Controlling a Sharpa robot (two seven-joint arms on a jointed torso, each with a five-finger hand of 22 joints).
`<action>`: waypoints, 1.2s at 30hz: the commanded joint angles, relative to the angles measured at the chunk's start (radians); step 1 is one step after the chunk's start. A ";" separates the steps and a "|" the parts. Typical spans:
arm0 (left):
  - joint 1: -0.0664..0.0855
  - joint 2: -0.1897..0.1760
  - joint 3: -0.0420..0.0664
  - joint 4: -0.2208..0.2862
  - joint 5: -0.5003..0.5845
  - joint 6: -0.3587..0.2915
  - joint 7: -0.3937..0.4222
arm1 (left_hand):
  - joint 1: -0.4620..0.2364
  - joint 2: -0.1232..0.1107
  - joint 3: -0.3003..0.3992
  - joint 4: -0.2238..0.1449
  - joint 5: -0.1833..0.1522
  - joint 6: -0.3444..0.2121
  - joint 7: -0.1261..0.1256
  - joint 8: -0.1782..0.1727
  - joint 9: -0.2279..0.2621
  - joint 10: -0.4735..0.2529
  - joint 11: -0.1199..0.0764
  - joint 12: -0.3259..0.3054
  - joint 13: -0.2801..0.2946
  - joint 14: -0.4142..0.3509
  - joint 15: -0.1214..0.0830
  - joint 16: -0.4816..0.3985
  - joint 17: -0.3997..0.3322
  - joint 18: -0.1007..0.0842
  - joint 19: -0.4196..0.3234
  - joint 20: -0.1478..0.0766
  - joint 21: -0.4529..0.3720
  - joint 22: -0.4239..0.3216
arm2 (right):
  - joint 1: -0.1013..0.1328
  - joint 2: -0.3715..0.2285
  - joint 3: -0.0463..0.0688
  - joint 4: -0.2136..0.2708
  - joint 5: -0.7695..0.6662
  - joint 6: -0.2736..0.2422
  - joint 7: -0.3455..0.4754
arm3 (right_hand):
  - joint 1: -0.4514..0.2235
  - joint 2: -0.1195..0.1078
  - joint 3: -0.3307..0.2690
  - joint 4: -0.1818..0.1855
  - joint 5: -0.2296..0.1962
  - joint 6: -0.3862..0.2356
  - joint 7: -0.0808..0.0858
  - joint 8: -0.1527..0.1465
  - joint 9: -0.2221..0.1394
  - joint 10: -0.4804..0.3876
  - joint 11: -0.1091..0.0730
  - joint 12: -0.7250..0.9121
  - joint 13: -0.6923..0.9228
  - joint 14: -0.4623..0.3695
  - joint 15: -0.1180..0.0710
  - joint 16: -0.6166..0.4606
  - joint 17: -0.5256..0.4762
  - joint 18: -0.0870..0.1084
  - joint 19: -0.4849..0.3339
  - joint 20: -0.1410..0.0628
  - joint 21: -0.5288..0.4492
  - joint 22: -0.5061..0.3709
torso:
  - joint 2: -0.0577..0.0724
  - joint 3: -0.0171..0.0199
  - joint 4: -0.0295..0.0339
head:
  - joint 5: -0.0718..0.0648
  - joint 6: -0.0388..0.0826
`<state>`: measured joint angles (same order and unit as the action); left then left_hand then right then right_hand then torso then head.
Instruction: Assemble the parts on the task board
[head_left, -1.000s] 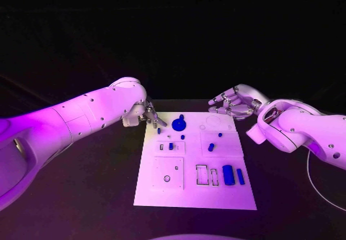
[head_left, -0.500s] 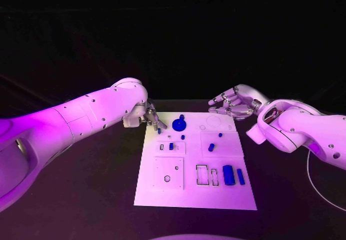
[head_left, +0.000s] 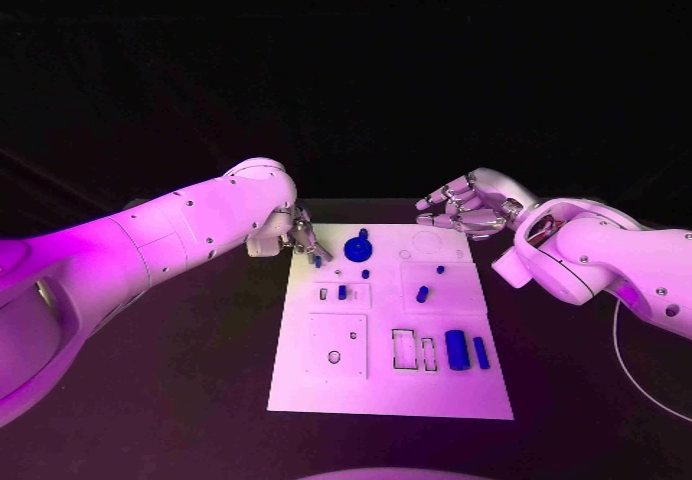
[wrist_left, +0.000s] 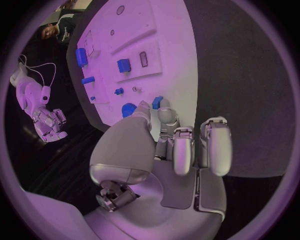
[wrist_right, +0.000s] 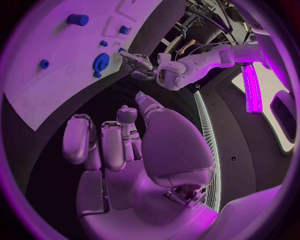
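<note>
Task board, a white plate, lay in the middle of the head view, running from the centre down toward the lower edge on the black table. Blue parts sat across it: a round gear-like disc near its upper left corner, a small peg right of centre, a small block in a recess left of centre, and a wide upright bar in the lower right area, with a narrower one just beside it. The left hand came in from the left of the frame and hung at the board's upper left corner, its fingertips close together right at a small blue piece on the board edge; whether the piece was actually pinched could not be told. The right hand hovered in the upper right of the head view, just beyond the board's top right corner, off the plate; its fingers were loosely curled with gaps between them and held nothing
</note>
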<state>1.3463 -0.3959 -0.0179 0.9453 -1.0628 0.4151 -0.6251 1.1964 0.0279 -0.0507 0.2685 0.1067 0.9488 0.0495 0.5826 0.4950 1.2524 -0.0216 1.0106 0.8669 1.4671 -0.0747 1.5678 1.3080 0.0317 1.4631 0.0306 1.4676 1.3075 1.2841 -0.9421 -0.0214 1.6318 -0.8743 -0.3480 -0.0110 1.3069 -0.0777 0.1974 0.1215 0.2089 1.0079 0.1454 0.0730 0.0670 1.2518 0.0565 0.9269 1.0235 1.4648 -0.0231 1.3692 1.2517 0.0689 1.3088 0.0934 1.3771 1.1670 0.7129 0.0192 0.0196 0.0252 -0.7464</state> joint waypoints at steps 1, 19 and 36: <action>-0.001 0.004 0.000 0.000 0.005 0.016 0.001 | 0.021 0.005 0.003 -0.010 0.003 0.005 -0.001 -0.002 -0.002 0.004 -0.001 0.005 -0.003 0.104 -0.008 0.003 0.263 -0.004 0.064 -0.004 0.004 0.167 | -0.001 0.001 0.000 0.000 -0.003 0.013 0.005 | 0.000 0.007 -0.005 -0.001 0.003 0.001 -0.003 -0.001 0.001 -0.007 -0.004 -0.005 -0.001 0.039 0.002 -0.004 -0.001 0.019 -0.003 -0.003 -0.006 -0.001 | 0.001 -0.0002 -0.0003 | 0.000 -0.002; -0.003 -0.005 0.000 0.013 0.036 -0.063 0.023 | 0.206 0.040 0.322 -0.163 0.013 -0.030 0.002 -0.003 -0.002 -0.008 -0.004 -0.031 -0.036 0.104 -0.009 0.003 0.263 -0.002 0.061 -0.008 -0.005 0.164 | -0.001 0.004 0.000 -0.002 -0.002 0.016 0.004 | 0.001 0.009 -0.007 -0.001 0.006 0.002 -0.003 -0.001 0.001 -0.006 -0.004 -0.003 0.000 0.039 0.002 -0.005 -0.001 0.020 -0.003 -0.003 -0.006 -0.002 | -0.001 0.0008 -0.0001 | 0.000 -0.009; -0.011 -0.175 -0.002 0.270 0.157 -0.230 0.022 | 0.037 -0.083 0.662 -0.225 0.008 -0.037 -0.005 0.057 0.040 0.025 -0.008 0.003 -0.015 0.104 -0.013 0.003 0.263 -0.006 0.070 -0.010 0.010 0.184 | -0.002 0.003 -0.002 -0.006 -0.001 0.031 -0.003 | 0.001 0.009 -0.008 0.000 0.008 0.002 -0.003 -0.001 0.001 -0.005 -0.004 -0.001 0.001 0.039 0.002 -0.006 -0.003 0.020 -0.004 -0.003 -0.007 -0.003 | -0.003 0.0024 0.0028 | -0.001 -0.010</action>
<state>1.3403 -0.5629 -0.0189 1.1934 -0.9508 0.2609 -0.6168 1.2414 -0.0585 0.4692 0.1822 0.1150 0.9158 0.0496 0.6370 0.5338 1.2725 -0.0307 1.0084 0.8517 1.4638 -0.0856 1.5678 1.3076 0.0316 1.4632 0.0232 1.4745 1.3073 1.2832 -0.9392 -0.0227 1.6261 -0.8740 -0.3364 -0.0128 1.3069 -0.0777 0.1975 0.1214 0.2129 1.0078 0.1454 0.0730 0.0670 1.2518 0.0566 0.9269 1.0236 1.4648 -0.0231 1.3692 1.2496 0.0688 1.3088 0.0934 1.3731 1.1649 0.7102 0.0221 0.0221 0.0232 -0.7550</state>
